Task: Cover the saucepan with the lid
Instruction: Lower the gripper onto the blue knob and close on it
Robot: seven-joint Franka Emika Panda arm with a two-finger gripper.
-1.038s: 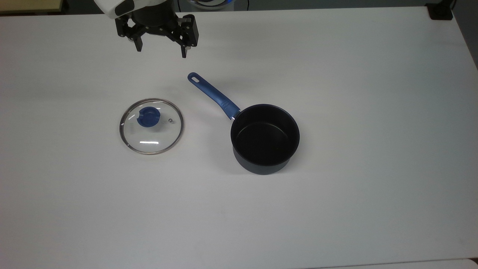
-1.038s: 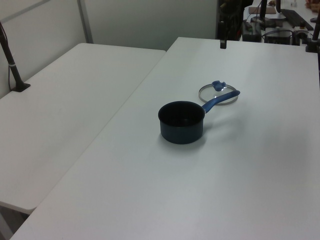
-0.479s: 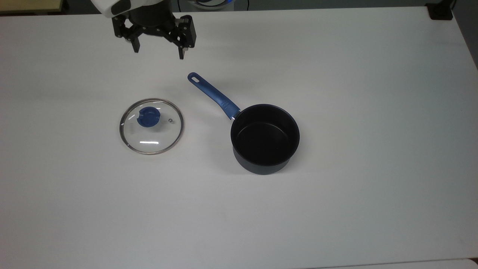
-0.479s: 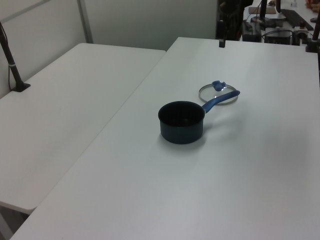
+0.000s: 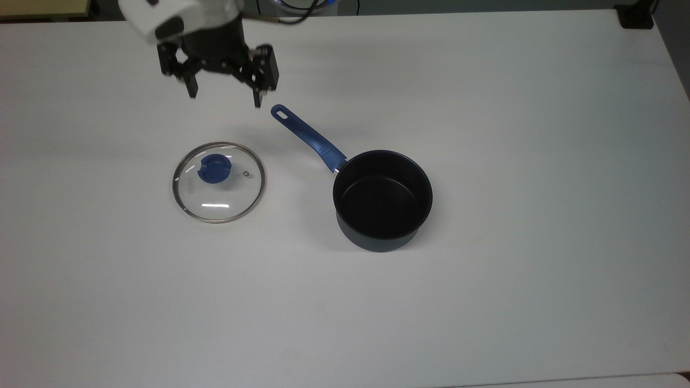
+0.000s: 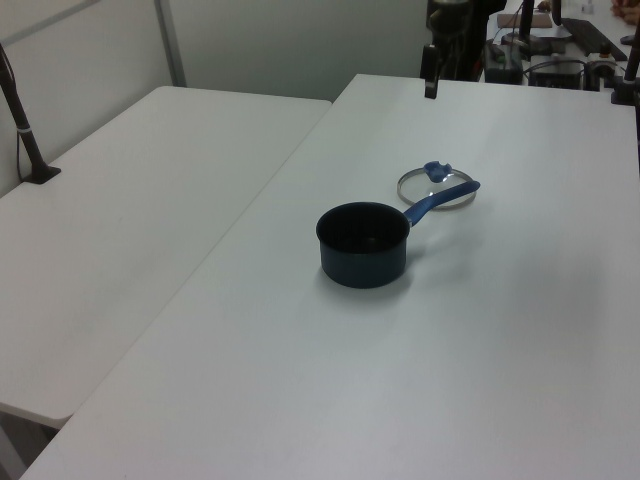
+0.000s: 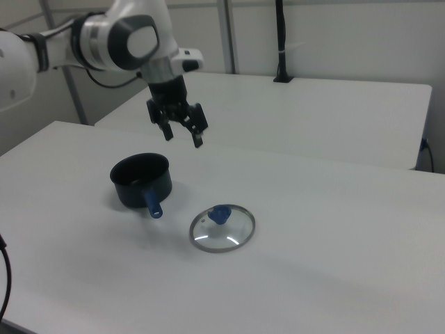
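Note:
The glass lid [image 5: 218, 181] with its blue knob [image 5: 214, 168] lies flat on the white table [image 5: 485, 296], left of the saucepan in the top view. The dark saucepan [image 5: 383, 199] stands upright with nothing inside, and its blue handle [image 5: 307, 137] points toward the top view's upper left. My gripper [image 5: 225, 98] hangs open and holds nothing, above the table beyond the lid, near the handle's end. The right view has the gripper [image 7: 183, 138] high over the lid [image 7: 222, 227] and the saucepan [image 7: 141, 181]. In the left view the lid [image 6: 436, 184] lies behind the saucepan [image 6: 364, 243].
A second white table [image 6: 130, 230] adjoins on the left view's left. A black post [image 7: 281, 42] stands at the far edge in the right view. Dark equipment [image 6: 560, 50] sits beyond the table's far end in the left view.
The open gripper has moved slightly forward, toward the lid and the handle's end. Lid and saucepan have not moved.

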